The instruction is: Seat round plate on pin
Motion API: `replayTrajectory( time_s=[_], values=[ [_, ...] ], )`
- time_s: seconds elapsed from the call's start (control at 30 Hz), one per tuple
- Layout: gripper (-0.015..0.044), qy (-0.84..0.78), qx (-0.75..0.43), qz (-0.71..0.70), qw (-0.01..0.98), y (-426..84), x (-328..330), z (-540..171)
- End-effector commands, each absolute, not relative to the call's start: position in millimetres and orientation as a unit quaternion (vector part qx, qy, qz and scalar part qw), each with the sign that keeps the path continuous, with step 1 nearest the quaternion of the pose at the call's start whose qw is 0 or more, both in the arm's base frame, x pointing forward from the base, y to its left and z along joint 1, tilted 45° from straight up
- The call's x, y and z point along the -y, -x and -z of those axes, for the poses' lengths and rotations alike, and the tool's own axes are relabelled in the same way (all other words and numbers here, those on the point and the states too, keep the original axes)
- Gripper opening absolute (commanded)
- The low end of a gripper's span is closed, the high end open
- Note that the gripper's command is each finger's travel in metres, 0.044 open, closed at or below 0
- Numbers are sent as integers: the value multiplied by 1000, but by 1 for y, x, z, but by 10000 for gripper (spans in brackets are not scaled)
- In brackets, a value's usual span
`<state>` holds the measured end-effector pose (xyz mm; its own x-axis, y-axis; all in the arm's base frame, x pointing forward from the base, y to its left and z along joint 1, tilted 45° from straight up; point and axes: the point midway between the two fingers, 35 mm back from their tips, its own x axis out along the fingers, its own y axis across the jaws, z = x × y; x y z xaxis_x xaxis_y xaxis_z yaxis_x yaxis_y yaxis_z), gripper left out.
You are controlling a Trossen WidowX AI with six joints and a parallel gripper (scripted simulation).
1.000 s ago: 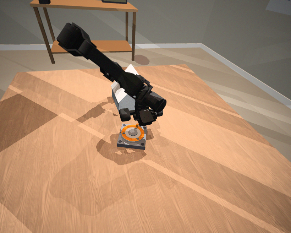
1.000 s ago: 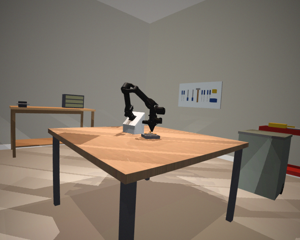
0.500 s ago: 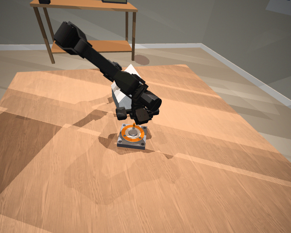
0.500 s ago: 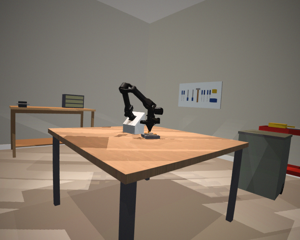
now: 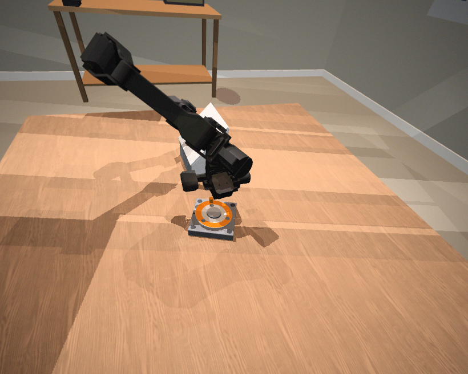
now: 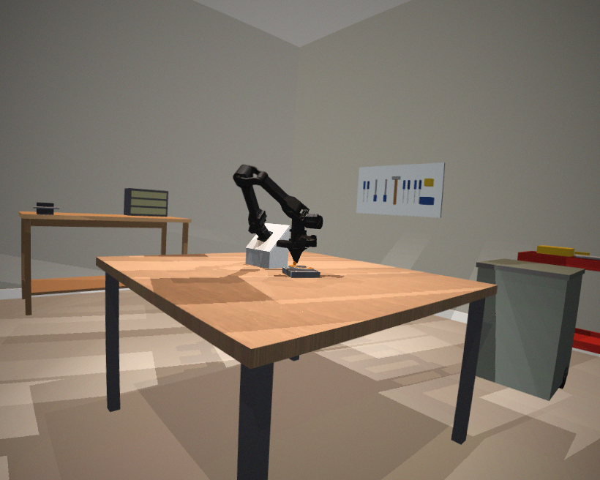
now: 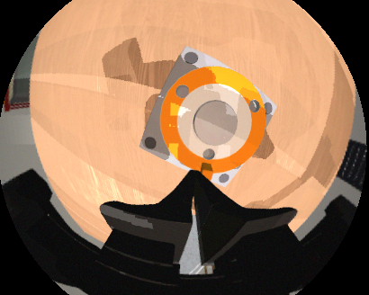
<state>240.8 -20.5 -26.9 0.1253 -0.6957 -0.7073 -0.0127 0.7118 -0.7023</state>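
The round plate [image 5: 213, 224] [image 7: 168, 121], with an orange ring, sits around the post [image 5: 213, 212] [image 7: 215, 122] on the grey square base [image 5: 212, 235] [image 6: 301, 274] [image 7: 154, 130]. Its near rim in the top view shows above the base; I cannot tell how level it is. The orange tab [image 5: 211, 199] [image 7: 206, 170] is on the arm's side, with the hole [image 7: 208, 154] just inward of it. I cannot make out the pin. My gripper [image 6: 295, 262] [image 7: 193, 174] is shut and empty, fingertips down at the tab's left side in the wrist view; contact is unclear.
A white and grey slanted block [image 5: 197, 162] [image 6: 259, 257] stands on the table [image 5: 273, 312] [image 6: 240, 320] beyond the base, with the arm mounted on it. A shelf table [image 5: 136, 9] [image 6: 99, 219] and a grey-green bin [image 6: 530, 320] stand away from the table.
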Motion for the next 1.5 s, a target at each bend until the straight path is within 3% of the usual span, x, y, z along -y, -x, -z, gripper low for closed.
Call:
replayTrajectory(
  time_s=[0.0, 1.47],
  values=[
    [0, 290, -612, 248, 693, -240, 25, 22],
    [0, 291, -612, 249, 692, -256, 54, -15]
  ],
)
